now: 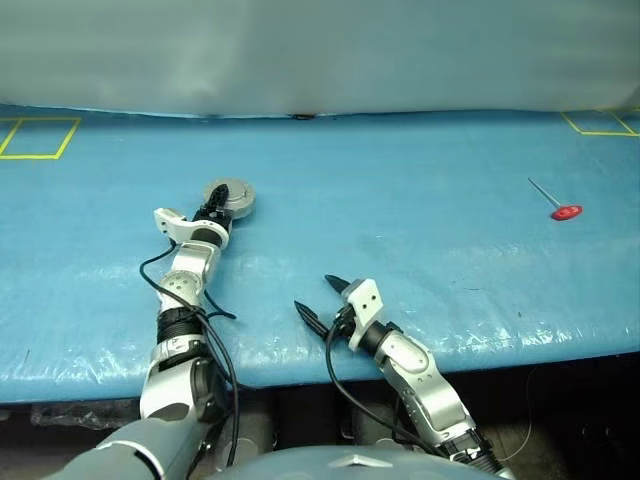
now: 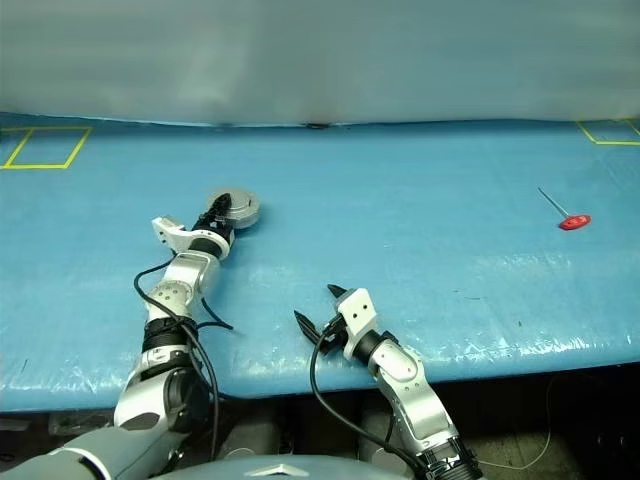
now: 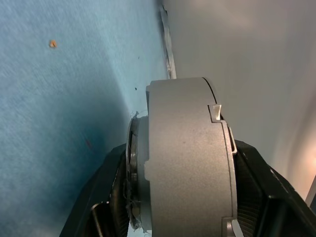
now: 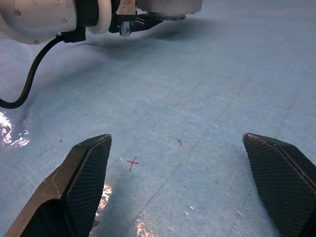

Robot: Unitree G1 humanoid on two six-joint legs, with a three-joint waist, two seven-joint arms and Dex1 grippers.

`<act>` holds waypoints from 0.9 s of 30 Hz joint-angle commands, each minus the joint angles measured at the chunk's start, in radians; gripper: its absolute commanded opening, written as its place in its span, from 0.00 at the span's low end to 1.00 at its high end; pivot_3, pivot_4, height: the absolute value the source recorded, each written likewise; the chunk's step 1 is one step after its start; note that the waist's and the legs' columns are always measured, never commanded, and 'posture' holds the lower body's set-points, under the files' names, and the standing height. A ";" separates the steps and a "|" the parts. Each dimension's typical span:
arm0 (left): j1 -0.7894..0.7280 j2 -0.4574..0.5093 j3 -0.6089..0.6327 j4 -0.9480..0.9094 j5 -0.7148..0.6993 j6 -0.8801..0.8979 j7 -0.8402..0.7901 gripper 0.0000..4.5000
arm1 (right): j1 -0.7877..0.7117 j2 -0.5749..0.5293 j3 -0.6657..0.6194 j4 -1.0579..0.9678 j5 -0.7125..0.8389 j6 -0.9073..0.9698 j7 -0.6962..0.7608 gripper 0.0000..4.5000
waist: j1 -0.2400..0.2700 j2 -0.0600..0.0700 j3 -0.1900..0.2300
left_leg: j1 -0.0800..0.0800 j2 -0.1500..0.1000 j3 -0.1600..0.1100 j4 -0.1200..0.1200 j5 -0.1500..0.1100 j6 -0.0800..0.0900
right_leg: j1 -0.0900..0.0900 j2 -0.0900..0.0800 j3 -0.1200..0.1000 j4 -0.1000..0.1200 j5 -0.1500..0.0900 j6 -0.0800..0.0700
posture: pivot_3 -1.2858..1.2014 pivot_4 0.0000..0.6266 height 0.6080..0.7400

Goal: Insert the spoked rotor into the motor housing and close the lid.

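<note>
Left of centre on the blue table (image 1: 420,230), the left gripper (image 1: 213,207) has its black fingers (image 3: 106,197) clamped either side of the motor housing (image 1: 231,197), lid (image 3: 190,158) closed on it. Lower centre, the right gripper (image 1: 322,298) hangs over the table's near edge, jaws spread wide, holding nothing. Far right, a red-handled tool (image 1: 563,209) lies alone.

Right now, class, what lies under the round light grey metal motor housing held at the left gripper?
Under the round light grey metal motor housing lies the blue plastic-covered table. The left gripper has its black fingers on either side. Its inside is covered, so the rotor cannot be seen.
</note>
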State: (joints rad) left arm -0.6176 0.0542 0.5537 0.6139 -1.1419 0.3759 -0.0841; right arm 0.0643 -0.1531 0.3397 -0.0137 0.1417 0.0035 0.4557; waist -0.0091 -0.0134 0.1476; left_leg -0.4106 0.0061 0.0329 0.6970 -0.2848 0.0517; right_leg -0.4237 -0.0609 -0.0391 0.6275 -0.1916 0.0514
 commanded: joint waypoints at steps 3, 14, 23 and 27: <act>-0.070 0.017 0.042 0.035 0.044 -0.046 -0.008 0.97 | 0.011 0.000 -0.010 -0.026 -0.012 -0.013 0.007 1.00 | 0.000 0.000 0.000 | 0.001 0.000 0.000 0.000 0.000 0.000 | 0.000 0.000 0.000 0.000 0.000 0.000 | 0.52 0.24 1.00; 0.198 -0.023 0.023 -0.305 0.024 0.143 0.146 0.99 | 0.011 0.004 -0.014 -0.027 -0.023 0.008 0.003 1.00 | -0.006 0.000 -0.001 | 0.015 0.002 0.001 -0.002 0.000 0.000 | 0.012 0.000 0.001 0.000 -0.001 -0.002 | 0.52 0.24 1.00; 0.580 0.037 -0.008 -0.700 -0.043 0.331 0.191 0.99 | -0.001 0.001 -0.024 -0.031 -0.006 0.046 0.016 1.00 | -0.011 0.005 -0.005 | 0.020 0.004 0.002 -0.003 -0.002 0.001 | 0.013 -0.001 0.003 0.003 -0.004 -0.011 | 0.52 0.24 1.00; 0.756 0.150 -0.168 -0.886 0.193 0.237 0.017 0.99 | -0.005 0.001 -0.044 -0.036 0.010 0.047 0.021 1.00 | -0.009 0.005 -0.005 | 0.026 0.005 0.003 -0.006 -0.001 0.001 | 0.013 -0.001 0.002 0.003 -0.004 -0.013 | 0.52 0.24 1.00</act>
State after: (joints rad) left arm 0.0837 0.1739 0.4483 -0.2062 -1.0775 0.6608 0.0016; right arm 0.0661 -0.1526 0.3171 -0.0168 0.1309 0.0549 0.4676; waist -0.0184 -0.0082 0.1425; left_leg -0.3826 0.0110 0.0366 0.6899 -0.2864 0.0521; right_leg -0.4096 -0.0621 -0.0365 0.6308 -0.1964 0.0375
